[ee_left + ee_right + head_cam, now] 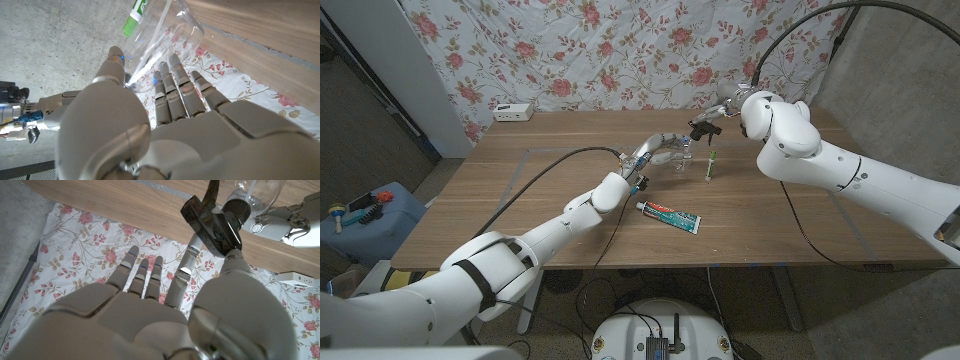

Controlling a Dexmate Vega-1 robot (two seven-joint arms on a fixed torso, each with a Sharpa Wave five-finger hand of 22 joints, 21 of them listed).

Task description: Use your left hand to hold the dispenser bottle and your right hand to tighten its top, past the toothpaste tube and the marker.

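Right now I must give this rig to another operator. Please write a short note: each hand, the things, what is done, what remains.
Left hand: holds the clear dispenser bottle above the table.
Right hand: at the bottle's black top, thumb and a finger touching it; firm grip cannot be confirmed.
Toothpaste tube lies on the table nearer the robot; marker stands beside the bottle.
Done: bottle held, right hand at the top.
Left: tightening the top; whether it is already tight cannot be told.

Toothpaste tube (670, 216) before marker (711, 165)
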